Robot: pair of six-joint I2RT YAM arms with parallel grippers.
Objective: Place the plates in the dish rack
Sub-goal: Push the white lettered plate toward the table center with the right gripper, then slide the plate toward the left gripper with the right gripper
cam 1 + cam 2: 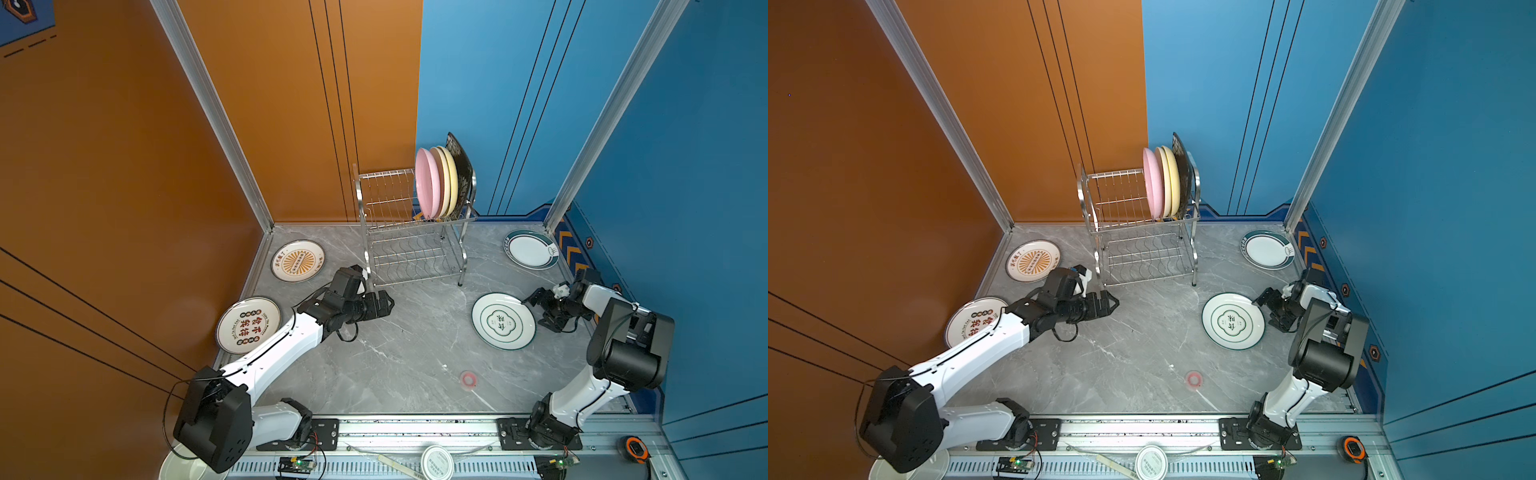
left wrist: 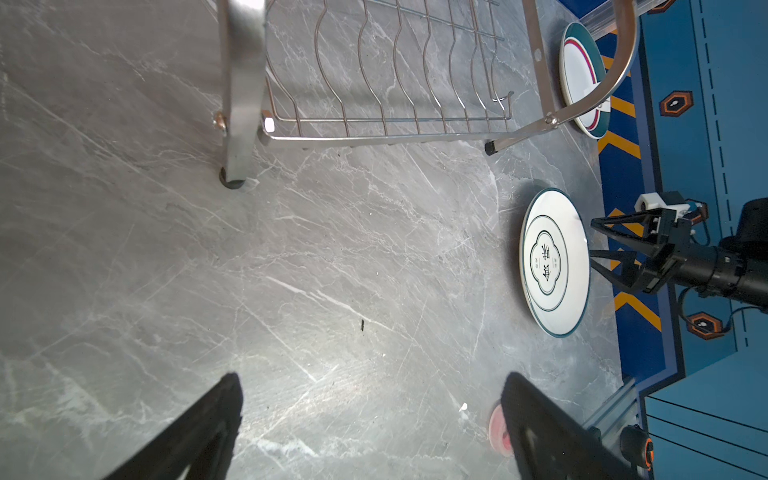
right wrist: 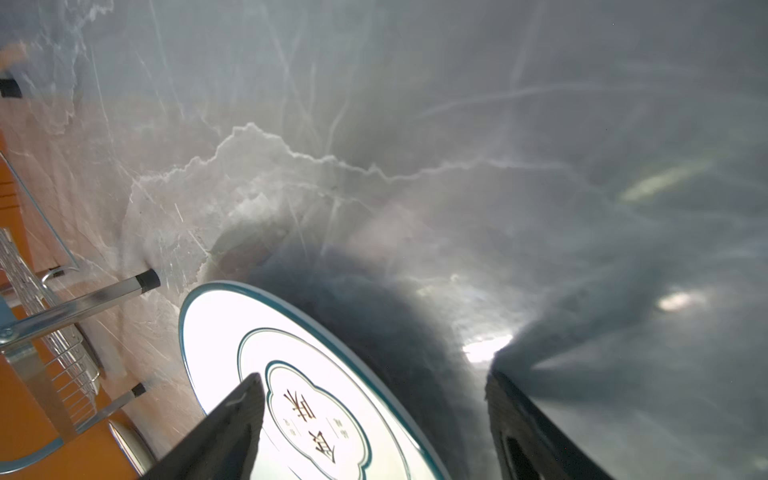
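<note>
The tabletop (image 1: 395, 361) is glossy grey marble with pale veins. It is boxed in by an orange wall (image 1: 104, 187) on the left and a blue wall (image 1: 685, 166) on the right, and the two colours meet behind the dish rack (image 1: 409, 253). An aluminium rail (image 1: 415, 430) along the front edge carries both arm bases.

The rack stands at the back middle. At the right end of its upper tier four plates stand on edge: a pink plate (image 1: 426, 183), two cream plates (image 1: 451, 178) and a black square plate (image 1: 462, 160). Four more lie flat on the marble. An orange sunburst plate (image 1: 298, 261) and a red-lettered plate (image 1: 248, 324) lie by the orange wall. A teal-rimmed plate (image 1: 531, 248) lies in the back right corner, and a second teal-rimmed plate (image 1: 503, 321) lies in front of the rack, to its right.

The left claw (image 1: 390, 304) hovers over bare marble before the rack, jaws wide apart and empty. The right claw (image 1: 535, 309) is at the second teal-rimmed plate's right edge with its jaws apart, one finger over the plate and the other over the marble beside it, gripping nothing.
</note>
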